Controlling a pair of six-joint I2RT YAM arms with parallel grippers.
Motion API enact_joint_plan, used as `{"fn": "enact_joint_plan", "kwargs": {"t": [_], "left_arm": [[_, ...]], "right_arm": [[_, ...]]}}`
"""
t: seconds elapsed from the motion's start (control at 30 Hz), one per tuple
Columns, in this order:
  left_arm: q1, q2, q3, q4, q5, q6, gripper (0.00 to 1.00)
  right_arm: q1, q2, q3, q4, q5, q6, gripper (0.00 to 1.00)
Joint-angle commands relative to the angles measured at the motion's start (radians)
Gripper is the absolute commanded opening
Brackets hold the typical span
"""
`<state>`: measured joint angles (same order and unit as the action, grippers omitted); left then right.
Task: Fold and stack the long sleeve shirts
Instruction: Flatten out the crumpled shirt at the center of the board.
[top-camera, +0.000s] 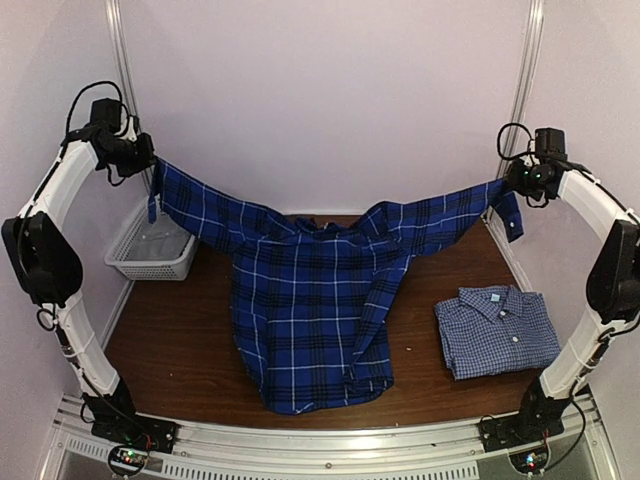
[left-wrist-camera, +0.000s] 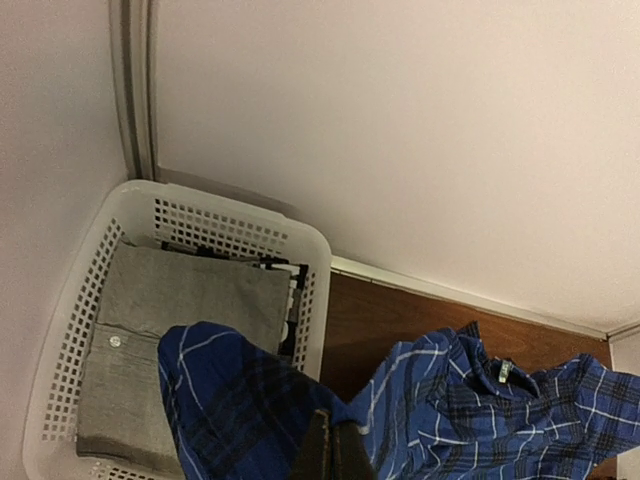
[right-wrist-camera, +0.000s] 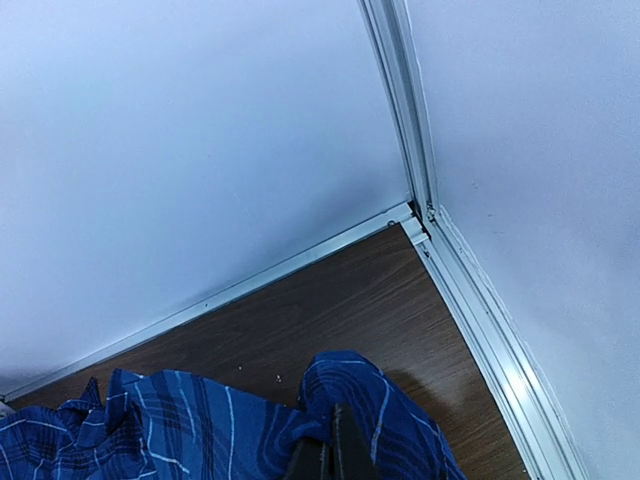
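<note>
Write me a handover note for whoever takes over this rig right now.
Both shut: left claw on one sleeve of the plaid shirt, right claw on the other.
Sleeves are held up and spread, and the body drapes down onto the table.
The checked shirt lies at the table's right side.
Done: checked shirt folded.
Left: fold the plaid shirt, then stack the two.
</note>
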<state>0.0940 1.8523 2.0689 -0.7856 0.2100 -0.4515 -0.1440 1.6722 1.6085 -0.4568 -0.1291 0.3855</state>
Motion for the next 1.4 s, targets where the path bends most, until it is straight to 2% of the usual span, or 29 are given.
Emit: {"fn": "enact_joint_plan", "kwargs": {"t": [0.0,0.2,0.37,0.5,0.57,0.73,0.83,0.9,1.23,1.37], "left_arm": [[-0.087,0.018,-0.051,0.043,0.050,0.042,0.00],[-0.190,0.042,-0.159,0.079,0.021,0.043,0.00],[-0.233,0.068,-0.235,0.104,0.006,0.033,0.00],[-0.245,0.078,-0.266,0.106,-0.019,0.031,0.07],[-0.249,0.078,-0.272,0.105,-0.025,0.033,0.16],[-0.282,0.048,-0.288,0.105,-0.063,0.048,0.56],[-0.295,0.012,-0.311,0.105,-0.074,0.060,0.69],[-0.299,-0.014,-0.330,0.104,-0.089,0.071,0.74],[-0.315,-0.125,-0.404,0.105,-0.193,0.072,0.78],[-0.318,-0.186,-0.484,0.126,-0.154,0.054,0.76]], "right_arm": [[0.002,0.000,-0.021,0.032,-0.064,-0.006,0.04],[0.044,0.010,-0.083,0.030,-0.065,-0.029,0.16],[0.082,-0.008,-0.144,0.035,-0.064,-0.038,0.26],[0.156,-0.033,-0.176,0.032,-0.053,-0.046,0.33],[0.213,-0.046,-0.195,0.033,-0.048,-0.048,0.38],[0.359,-0.078,-0.258,0.039,-0.053,-0.045,0.50],[0.453,-0.109,-0.314,0.049,-0.048,-0.035,0.53],[0.512,-0.130,-0.362,0.060,-0.039,-0.021,0.55],[0.776,-0.209,-0.524,0.087,0.000,0.060,0.59],[0.892,-0.202,-0.562,0.088,0.016,0.102,0.60]]}}
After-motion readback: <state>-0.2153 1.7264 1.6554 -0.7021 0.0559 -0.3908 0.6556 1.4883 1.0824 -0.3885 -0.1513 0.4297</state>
